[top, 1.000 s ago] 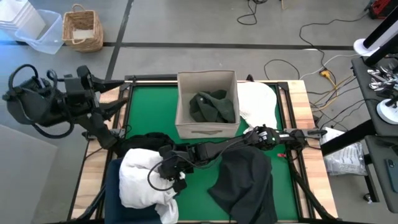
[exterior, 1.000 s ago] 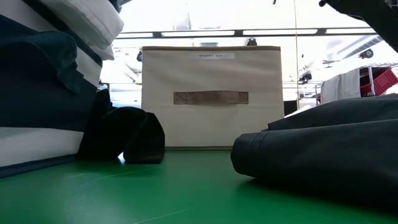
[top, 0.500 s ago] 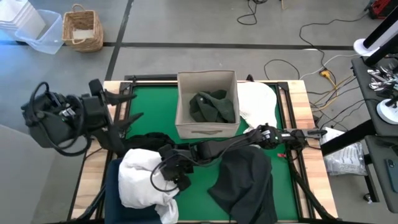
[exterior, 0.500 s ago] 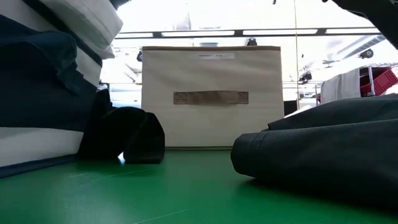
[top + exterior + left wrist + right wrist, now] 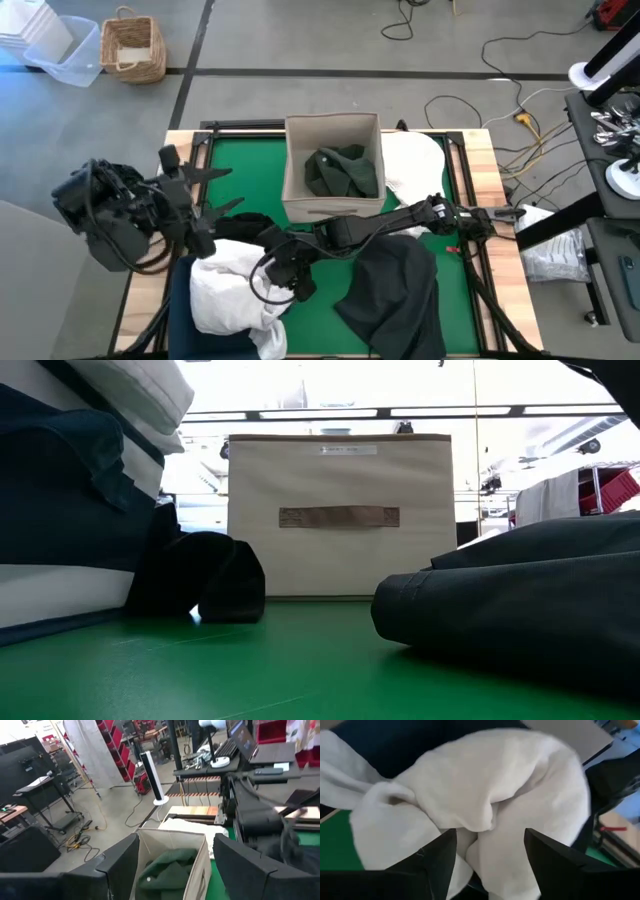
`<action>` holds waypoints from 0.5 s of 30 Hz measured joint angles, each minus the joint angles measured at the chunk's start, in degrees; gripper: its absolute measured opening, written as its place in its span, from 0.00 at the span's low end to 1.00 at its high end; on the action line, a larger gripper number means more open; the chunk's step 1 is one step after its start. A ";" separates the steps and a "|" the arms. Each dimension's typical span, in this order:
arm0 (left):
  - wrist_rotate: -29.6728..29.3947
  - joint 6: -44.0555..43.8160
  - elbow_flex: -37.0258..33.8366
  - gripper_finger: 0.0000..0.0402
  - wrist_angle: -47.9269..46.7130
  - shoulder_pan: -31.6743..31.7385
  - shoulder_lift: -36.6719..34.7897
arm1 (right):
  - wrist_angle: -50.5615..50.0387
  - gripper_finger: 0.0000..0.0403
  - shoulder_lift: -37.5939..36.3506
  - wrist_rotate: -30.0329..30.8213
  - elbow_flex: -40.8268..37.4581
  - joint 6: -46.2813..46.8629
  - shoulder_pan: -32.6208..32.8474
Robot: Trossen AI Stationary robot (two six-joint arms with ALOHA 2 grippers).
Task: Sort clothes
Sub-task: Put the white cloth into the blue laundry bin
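White clothes (image 5: 228, 288) are heaped in the navy bin (image 5: 178, 300) at the near left. My right gripper (image 5: 286, 283) reaches across the table and stands open just over that heap's right side; white folds (image 5: 485, 785) fill its wrist view beyond the fingers. My left gripper (image 5: 237, 187) is open in the air at the left, pointing at the beige box (image 5: 333, 165), which holds a dark green garment (image 5: 340, 170). A black garment (image 5: 238, 226) lies in front of the box, a charcoal one (image 5: 395, 290) near right, and a white one (image 5: 415, 165) right of the box.
The beige box (image 5: 340, 510) stands mid-table at the far side. Bare green mat (image 5: 245, 170) lies left of it and along the near edge (image 5: 300, 670). On the floor beyond the far left corner stand a wicker basket (image 5: 132, 45) and a plastic tub (image 5: 60, 50).
My left gripper has swung toward the table's near edge and inward over the left side, sinking a little and rolling, closer to the black garment. My right gripper has risen slightly off the white heap and shifted a little toward the right.
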 joint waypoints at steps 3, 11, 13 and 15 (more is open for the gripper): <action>0.05 -1.52 0.00 0.58 -0.95 0.00 1.25 | -1.05 0.52 -1.33 -0.03 0.00 -1.26 -0.25; -0.96 -4.04 0.00 0.58 -4.47 -0.02 3.79 | -9.23 0.40 -4.30 -4.28 0.00 -1.90 -1.32; -1.27 -4.89 0.00 0.58 -5.04 -0.02 3.88 | -11.14 0.36 -4.51 -5.20 -0.07 -1.67 -1.41; -1.29 -6.02 0.00 0.58 -5.79 -0.02 3.77 | -12.45 0.32 -4.67 -6.53 -0.10 -1.79 -1.53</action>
